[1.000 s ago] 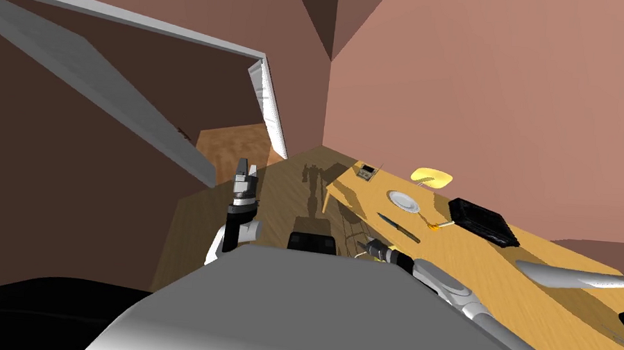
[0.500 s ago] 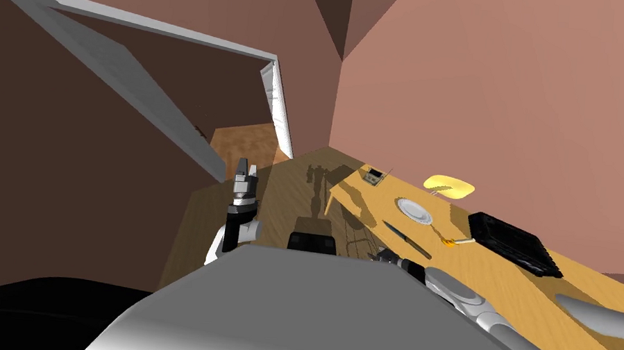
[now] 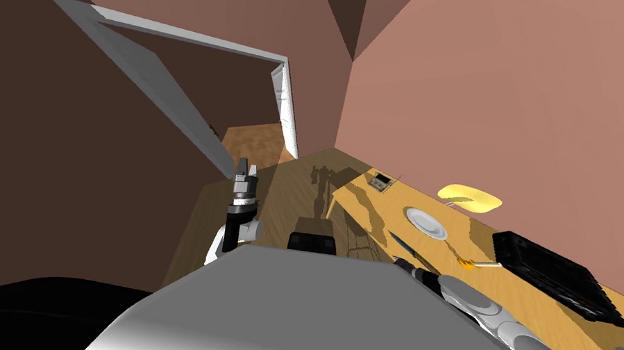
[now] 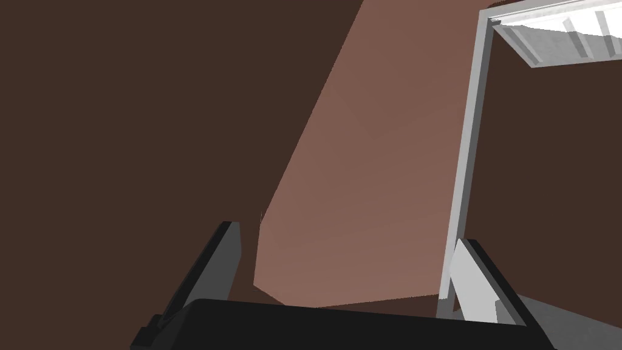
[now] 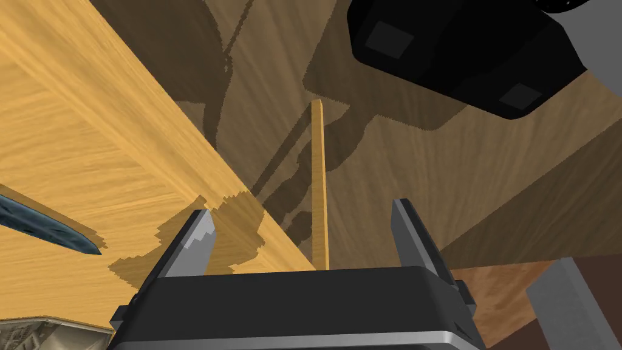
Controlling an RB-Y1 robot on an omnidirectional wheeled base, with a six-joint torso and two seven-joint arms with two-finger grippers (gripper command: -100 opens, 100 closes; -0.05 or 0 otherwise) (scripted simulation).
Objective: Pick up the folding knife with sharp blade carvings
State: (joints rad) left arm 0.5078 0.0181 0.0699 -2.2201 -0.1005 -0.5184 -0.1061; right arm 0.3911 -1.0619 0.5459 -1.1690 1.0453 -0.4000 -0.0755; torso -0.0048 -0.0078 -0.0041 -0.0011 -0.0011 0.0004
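Honey-coloured wood makes up the bench on your right. The folding knife lies flat on it close to the near edge, running roughly along that edge, with a white plate just beyond it and a flat black slab further along. Lying that near the edge, it should be easy to reach from above. In your right wrist view the knife's dark bluish tip rests on the boards off to one side of your right pincer, apart from both fingers. By my reading your hand is short of the knife and not yet lined up over it. That pincer is spread wide and grips nothing. It hangs over the bench's edge, with the bench leg and the wooden floor showing between its fingers (a jagged shadow falls on the boards just beside one of them). Your left pincer points upward beside your chest, well apart from the bench. Its fingers are parted and empty, probably to leave the reach to the right arm.
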